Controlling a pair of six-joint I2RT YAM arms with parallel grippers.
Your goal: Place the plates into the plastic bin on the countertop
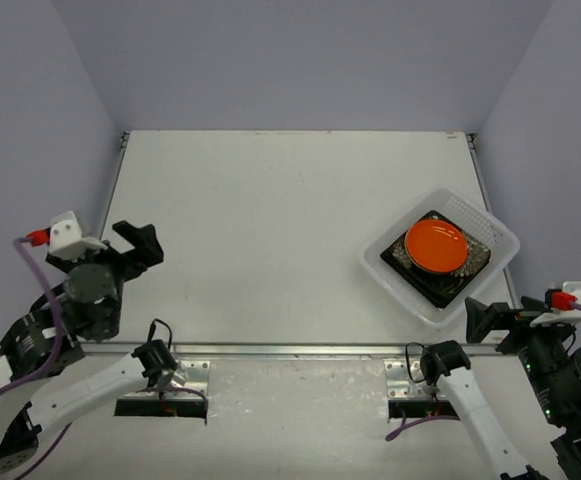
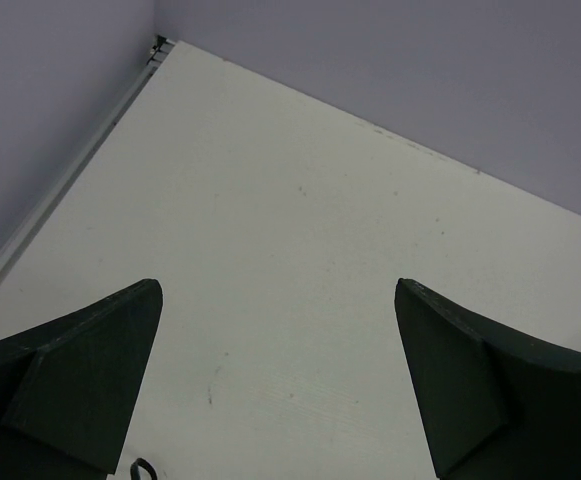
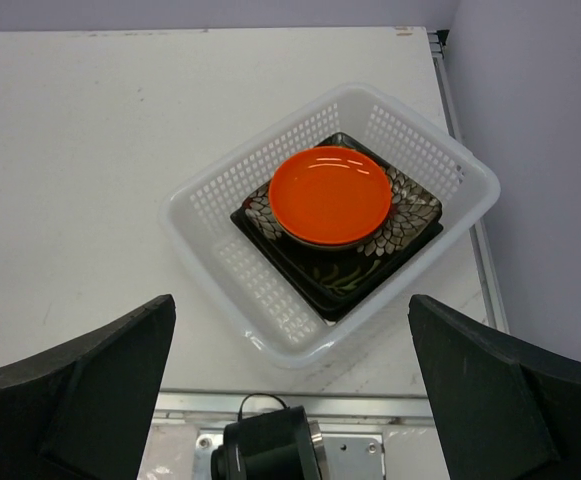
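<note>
Stacked inside the plastic bin at the right front of the surface: orange plate atop black flowered square plates. Gaping wide and holding nothing: left gripper above bare surface, right gripper near the bin's front.

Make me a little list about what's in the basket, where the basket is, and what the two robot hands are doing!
Bin: plastic bin, on the right side of the countertop
Top of the pile: round orange plate
Under it: square black flowered plate, with more dark plate below; number hard to tell
Plates outside the bin: none in view
Left gripper: open, holding nothing, over bare counter on the far left
Right gripper: open, holding nothing, near side of the bin
</note>
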